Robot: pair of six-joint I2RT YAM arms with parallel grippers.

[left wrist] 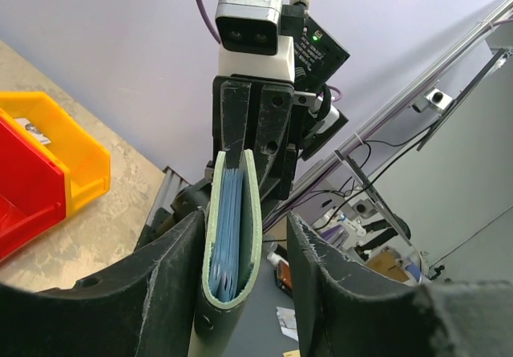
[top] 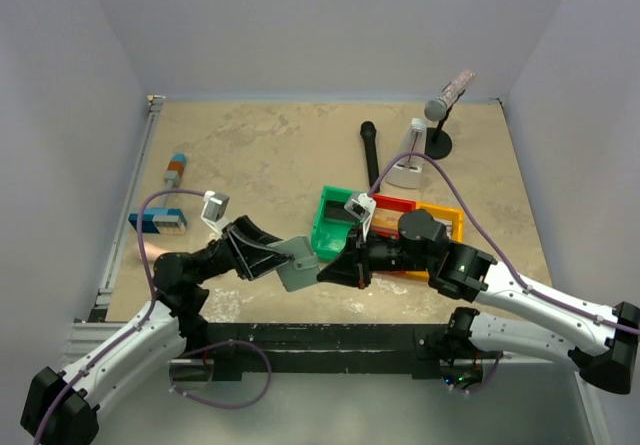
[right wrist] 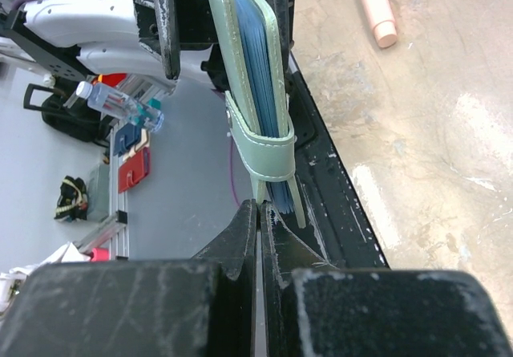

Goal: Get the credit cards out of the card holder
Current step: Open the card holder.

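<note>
The card holder (top: 297, 265), pale grey-green outside with blue leaves inside, hangs on edge in the air over the table's near edge. My right gripper (top: 332, 270) is shut on one cover edge of it; in the right wrist view the jaws (right wrist: 258, 208) pinch that thin edge below the snap strap of the holder (right wrist: 256, 92). My left gripper (top: 283, 257) is open around the holder (left wrist: 232, 229), which leans on one finger (left wrist: 172, 277), with a clear gap to the other finger. Only blue edges show inside; no separate credit card can be made out.
Green bin (top: 326, 227), red bin (top: 395, 205) and yellow bin (top: 447, 217) sit behind the right arm. A blue-and-orange block tool (top: 158, 221) lies at the left. A black rod (top: 369, 150) and a microphone stand (top: 438, 130) stand farther back.
</note>
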